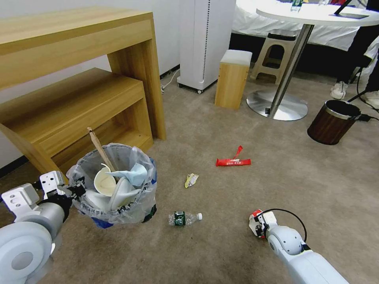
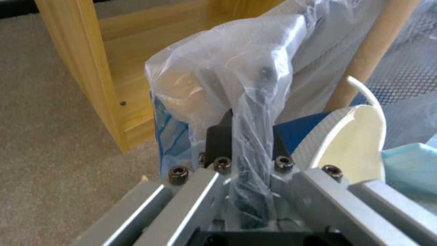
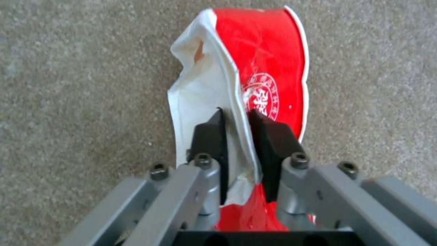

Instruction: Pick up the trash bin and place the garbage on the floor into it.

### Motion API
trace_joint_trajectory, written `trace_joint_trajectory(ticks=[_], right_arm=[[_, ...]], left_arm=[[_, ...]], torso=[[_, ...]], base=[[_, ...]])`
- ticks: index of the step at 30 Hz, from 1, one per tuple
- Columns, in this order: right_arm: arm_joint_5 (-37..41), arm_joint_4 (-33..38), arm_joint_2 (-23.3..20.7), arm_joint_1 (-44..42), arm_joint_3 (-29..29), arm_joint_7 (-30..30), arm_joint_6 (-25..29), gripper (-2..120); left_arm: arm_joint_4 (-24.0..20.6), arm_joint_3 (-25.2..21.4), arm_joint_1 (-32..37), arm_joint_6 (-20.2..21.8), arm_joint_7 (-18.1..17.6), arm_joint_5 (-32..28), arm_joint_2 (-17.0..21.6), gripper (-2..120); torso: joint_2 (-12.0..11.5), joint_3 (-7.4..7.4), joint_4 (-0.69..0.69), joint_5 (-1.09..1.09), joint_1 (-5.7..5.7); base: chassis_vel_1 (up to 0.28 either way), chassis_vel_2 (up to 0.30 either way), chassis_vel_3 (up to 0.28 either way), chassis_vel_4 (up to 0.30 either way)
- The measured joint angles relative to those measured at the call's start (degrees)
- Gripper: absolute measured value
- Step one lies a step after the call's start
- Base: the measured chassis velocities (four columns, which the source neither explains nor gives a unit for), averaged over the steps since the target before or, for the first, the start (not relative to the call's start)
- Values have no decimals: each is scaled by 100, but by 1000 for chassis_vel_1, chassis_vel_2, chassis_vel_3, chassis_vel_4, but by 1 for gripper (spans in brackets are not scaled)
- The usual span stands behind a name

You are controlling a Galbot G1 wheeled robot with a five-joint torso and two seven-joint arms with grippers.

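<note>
1. Left claw: clenched on the bag-lined rim of the trash bin, at 8 o'clock in the head view, beside the wooden shelf unit.
2. In the bin: paper cup, wooden stick, pale blue mask.
3. Right claw: clamped on a red-and-white wrapper, low over the floor at 5 o'clock.
4. On the floor: green-label bottle at 6 o'clock, yellow scrap, long red wrapper near centre.
</note>
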Motion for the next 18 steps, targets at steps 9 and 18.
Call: trace_joint_trajectory(ticks=[9,18], right_arm=[[-21,-97,8,107,-22,12,37,0],[-150,52,-37,65,7,21,201,0]], left_arm=[[28,12,-16,-6,12,2,44,0],[37,7,-24,-11,19,-7,64,0]], torso=[[0,0,0,0,0],[0,0,0,1,0]], base=[[0,0,0,0],[0,0,0,0]])
